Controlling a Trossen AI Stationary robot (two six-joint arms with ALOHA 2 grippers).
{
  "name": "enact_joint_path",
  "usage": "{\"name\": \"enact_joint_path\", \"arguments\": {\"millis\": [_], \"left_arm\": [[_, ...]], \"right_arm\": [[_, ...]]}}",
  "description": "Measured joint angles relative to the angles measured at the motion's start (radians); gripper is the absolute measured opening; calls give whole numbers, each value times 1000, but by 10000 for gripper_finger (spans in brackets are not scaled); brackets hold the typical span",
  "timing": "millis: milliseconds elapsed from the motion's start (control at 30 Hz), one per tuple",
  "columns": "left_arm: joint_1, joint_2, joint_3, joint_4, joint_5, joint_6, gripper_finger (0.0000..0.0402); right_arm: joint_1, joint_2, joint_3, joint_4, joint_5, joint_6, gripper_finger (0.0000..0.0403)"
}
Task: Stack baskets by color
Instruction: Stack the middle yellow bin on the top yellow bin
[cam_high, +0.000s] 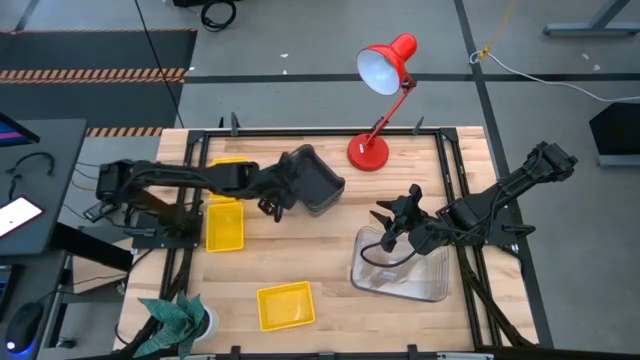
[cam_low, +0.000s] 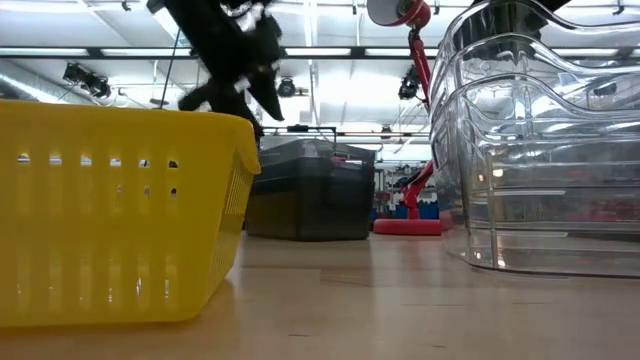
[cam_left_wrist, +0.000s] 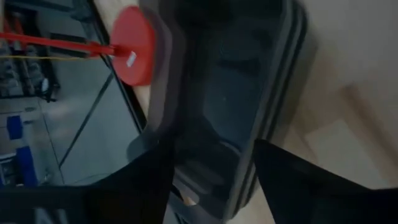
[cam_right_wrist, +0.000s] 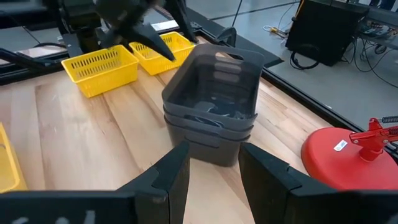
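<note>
Three dark grey baskets (cam_right_wrist: 211, 118) stand nested in one stack on the table, at the far middle (cam_high: 320, 180). My left gripper (cam_right_wrist: 134, 43) hangs open just left of and above that stack (cam_low: 240, 100), touching nothing. Two yellow baskets (cam_high: 224, 226) (cam_high: 286, 305) sit apart on the left and near side; another yellow basket (cam_high: 232, 165) lies partly under my left arm. Clear baskets (cam_high: 405, 270) stand nested at the right (cam_low: 540, 150). My right gripper (cam_high: 385, 228) hovers open over their left end, nothing between its fingers (cam_right_wrist: 214, 162).
A red desk lamp's base (cam_high: 368, 152) stands at the far edge beside the grey stack, its head (cam_high: 385, 65) leaning beyond the table. A green plant (cam_high: 175, 320) sits at the near left corner. Black rails (cam_high: 450, 170) run along the table's sides.
</note>
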Motion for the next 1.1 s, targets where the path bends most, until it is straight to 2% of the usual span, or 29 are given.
{"name": "enact_joint_path", "arguments": {"millis": [233,333,467,767,900,1100], "left_arm": [[-118,-115,1,-168,4,-198,229],[-177,-132,0,-283,28,-394,216],[-225,-123,13,-436,155,-673,193],[-289,-97,70,-650,313,-1273,155],[-348,-97,66,-774,312,-1377,164],[-420,-94,66,-789,289,-1482,191]], "right_arm": [[0,0,0,-3,6,-3,143],[0,0,0,-16,14,-9,143],[-1,0,0,-16,37,-21,143],[-34,0,0,-9,34,-56,143],[-54,0,0,10,34,-91,143],[-85,0,0,71,14,-162,143]]}}
